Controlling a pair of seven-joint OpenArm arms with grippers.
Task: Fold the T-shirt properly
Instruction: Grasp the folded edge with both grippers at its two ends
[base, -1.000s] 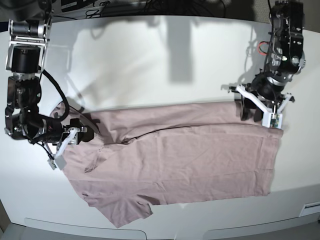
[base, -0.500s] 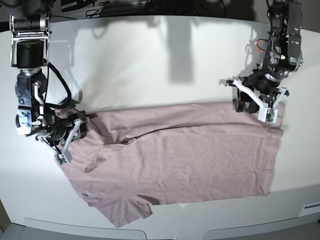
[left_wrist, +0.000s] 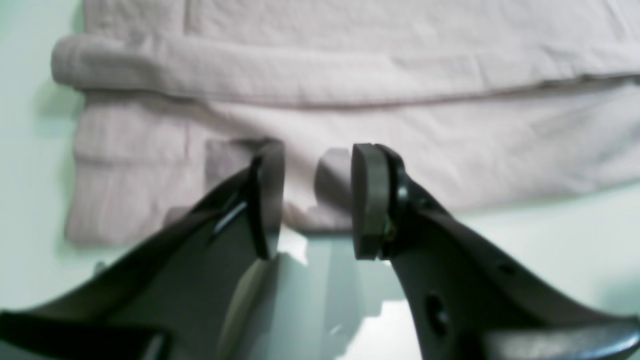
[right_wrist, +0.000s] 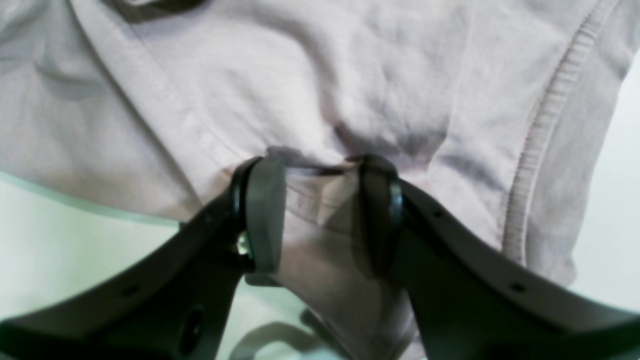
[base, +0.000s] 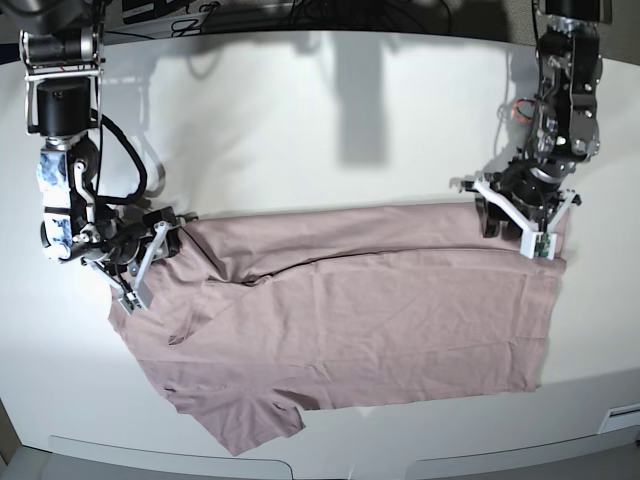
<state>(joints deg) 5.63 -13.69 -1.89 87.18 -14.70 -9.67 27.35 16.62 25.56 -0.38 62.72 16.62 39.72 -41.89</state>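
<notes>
The mauve-pink T-shirt (base: 360, 320) lies spread across the white table, its upper long edge folded over. My right gripper (base: 150, 262) is at the shirt's left end. In the right wrist view a bunched fold of the T-shirt (right_wrist: 350, 75) sits between the jaws of that gripper (right_wrist: 320, 195), which is part open. My left gripper (base: 517, 224) hovers at the shirt's upper right corner. In the left wrist view it (left_wrist: 317, 195) stands open over the T-shirt's (left_wrist: 350, 75) edge, with nothing between the fingers.
The white table (base: 300, 130) extends well behind the shirt and to its left. Dark cables (base: 250, 12) run along the back edge. The table's front edge (base: 330, 465) is close below the shirt's lower sleeve.
My right gripper has moved down and a little to the side, at the shirt's left end. The left gripper lifted off the right corner, then dropped back over it.
</notes>
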